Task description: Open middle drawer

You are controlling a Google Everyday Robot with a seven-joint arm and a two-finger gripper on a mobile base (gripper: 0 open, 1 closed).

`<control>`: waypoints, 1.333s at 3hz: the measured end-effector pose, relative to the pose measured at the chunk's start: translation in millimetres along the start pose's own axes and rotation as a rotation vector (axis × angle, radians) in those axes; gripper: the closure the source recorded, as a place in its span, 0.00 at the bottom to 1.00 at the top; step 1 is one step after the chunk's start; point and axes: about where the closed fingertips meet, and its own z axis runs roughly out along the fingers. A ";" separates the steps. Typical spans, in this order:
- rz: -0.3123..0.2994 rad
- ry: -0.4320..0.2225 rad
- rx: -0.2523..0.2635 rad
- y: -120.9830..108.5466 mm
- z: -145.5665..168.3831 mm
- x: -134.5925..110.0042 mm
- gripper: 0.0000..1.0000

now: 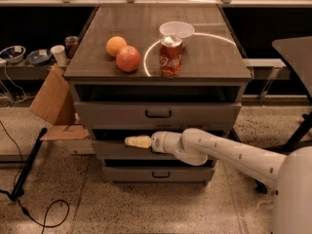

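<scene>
The middle drawer (113,150) is the second grey front of the cabinet, below the top drawer (112,115). A dark gap shows above its top edge, so it stands slightly out. Its black handle is hidden behind my wrist. My gripper (136,141) is cream-coloured and points left. It lies at the drawer's top edge, just left of centre, at the end of the white arm (229,155) that reaches in from the lower right. The lowest drawer (126,173) sits underneath, with its small black handle in view.
On the cabinet top (97,57) stand an orange (116,46), a red apple (128,58), a red soda can (171,56) and a white bowl (176,29). A cardboard piece (51,99) leans at the left. A black cable (29,165) lies on the floor.
</scene>
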 end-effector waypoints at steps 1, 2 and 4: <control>0.001 0.022 -0.003 0.6 2.6 2.8 0.00; 0.011 0.088 -0.012 6.9 0.6 5.3 0.00; 0.060 0.291 -0.011 2.7 -26.9 29.8 0.00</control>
